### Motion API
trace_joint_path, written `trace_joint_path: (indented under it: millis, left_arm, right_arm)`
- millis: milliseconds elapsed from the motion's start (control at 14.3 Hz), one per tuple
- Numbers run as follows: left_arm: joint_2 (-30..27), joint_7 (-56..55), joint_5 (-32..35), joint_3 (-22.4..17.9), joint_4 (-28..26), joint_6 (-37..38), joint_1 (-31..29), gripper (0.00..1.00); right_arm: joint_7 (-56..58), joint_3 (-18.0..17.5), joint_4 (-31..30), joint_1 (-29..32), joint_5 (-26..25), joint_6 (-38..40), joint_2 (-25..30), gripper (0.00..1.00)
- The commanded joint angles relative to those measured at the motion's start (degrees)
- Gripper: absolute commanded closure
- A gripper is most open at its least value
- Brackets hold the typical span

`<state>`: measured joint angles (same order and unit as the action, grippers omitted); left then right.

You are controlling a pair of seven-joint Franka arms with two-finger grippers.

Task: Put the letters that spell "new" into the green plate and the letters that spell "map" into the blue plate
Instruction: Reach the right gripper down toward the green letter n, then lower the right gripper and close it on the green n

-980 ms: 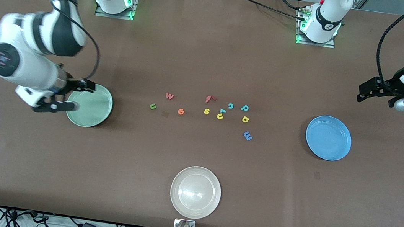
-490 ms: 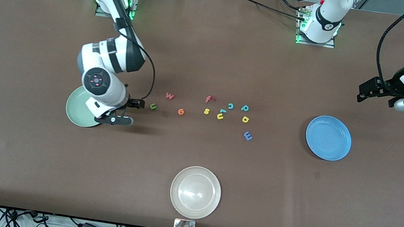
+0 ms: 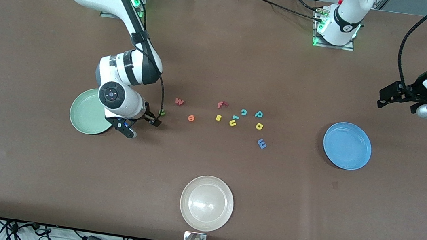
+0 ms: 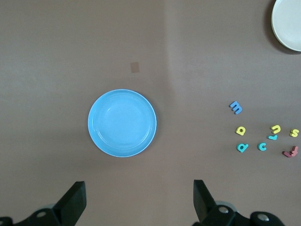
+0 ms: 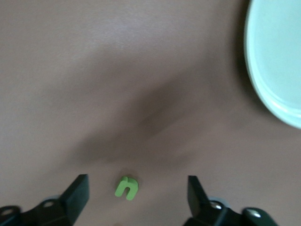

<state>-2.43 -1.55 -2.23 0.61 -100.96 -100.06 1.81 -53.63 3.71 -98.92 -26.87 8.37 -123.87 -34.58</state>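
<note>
Starting at the round pale mint-green plate (image 3: 87,116), still empty, we see the right gripper (image 5: 136,195) at its three o'clock, jaws wide, straddling the small olive-green foam n (image 5: 126,187) on the bench, holding nothing. We judge the first pick is under way; next, lower and close. The left gripper (image 4: 139,202) waits, jaws wide and empty, over the round sky-blue plate (image 4: 122,123).

Counter (image 3: 245,58): plain brown. Plates: pale mint green plate (image 3: 86,114), sky-blue plate (image 3: 347,146), whitish clear plate (image 3: 207,203). Foam letters: n (image 5: 126,188) green, w (image 3: 179,101) pink-red, e (image 3: 191,118) orange, m (image 3: 262,143) blue, a (image 3: 259,126) yellow, p (image 3: 258,113) teal.
</note>
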Motion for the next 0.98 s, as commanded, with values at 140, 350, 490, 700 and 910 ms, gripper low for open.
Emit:
trace_joint_path:
  millis: [140,350,490,700,910]
  left_arm:
    - [0.06,0.58,-1.11,-0.17,0.59,1.01,-0.06,0.00]
    - [0.06,0.58,-1.20,-0.17,0.59,1.01,-0.06,0.00]
    - [0.06,0.58,-1.11,-0.17,0.59,1.10,-0.06,0.00]
    - [0.06,0.58,-1.20,-0.17,0.59,1.10,-0.06,0.00]
    - [0.06,0.58,-1.11,-0.17,0.59,1.10,-0.06,0.00]
  right_arm:
    - [-10.07,0.33,0.31,-3.79,1.12,-4.61,-2.60,0.28]
    - [-13.08,0.33,-1.27,-4.51,1.12,-6.03,-2.60,0.34]
    - [-13.17,0.33,-2.76,-4.42,1.12,-5.86,-2.08,0.38]
    - [-15.36,0.33,-4.09,-5.03,1.12,-6.21,-1.55,0.40]
    - [-15.54,0.33,-4.52,-5.12,1.12,-6.21,-1.02,0.40]
